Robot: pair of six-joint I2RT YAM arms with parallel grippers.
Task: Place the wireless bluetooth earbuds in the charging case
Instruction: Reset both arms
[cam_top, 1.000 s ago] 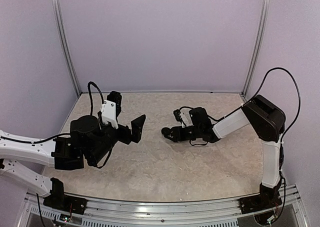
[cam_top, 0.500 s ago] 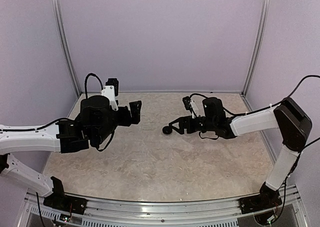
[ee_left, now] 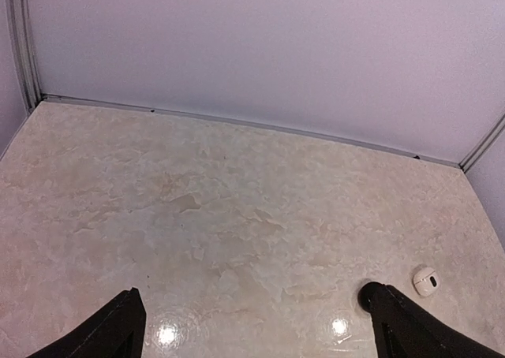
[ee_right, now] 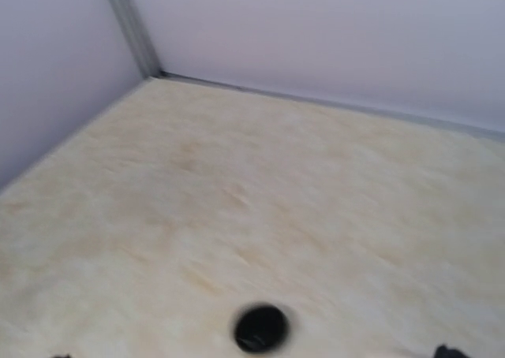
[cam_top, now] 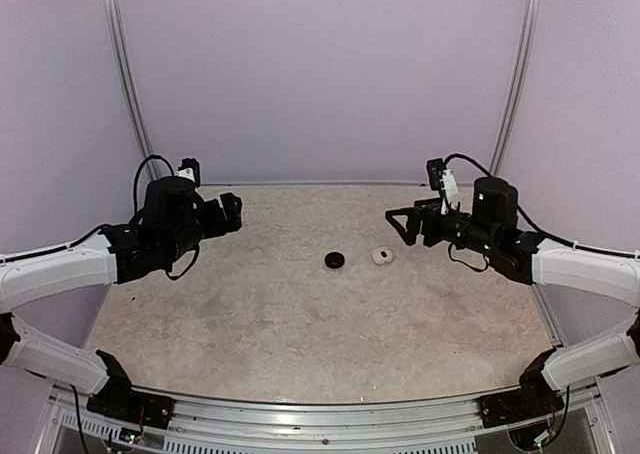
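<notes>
Two small closed charging cases lie mid-table, a black round case [cam_top: 334,260] and a white case [cam_top: 381,256] just to its right. No earbuds show in any view. My left gripper [cam_top: 232,214] hovers open at the far left, well away from both cases. In the left wrist view the black case [ee_left: 367,295] peeks out beside the right finger [ee_left: 410,330] and the white case [ee_left: 425,280] lies beyond it. My right gripper [cam_top: 400,224] hangs open to the right of the white case, holding nothing. The right wrist view shows the black case [ee_right: 260,327] low in a blurred frame.
The beige marbled tabletop [cam_top: 300,324] is closed in by lilac walls at the back and both sides, with metal posts [cam_top: 128,84] in the back corners. A metal rail [cam_top: 320,414] runs along the near edge between the arm bases.
Both arms have pulled back from the centre to their own sides. The right gripper opened as it withdrew, and the white case now lies uncovered beside the black one.
</notes>
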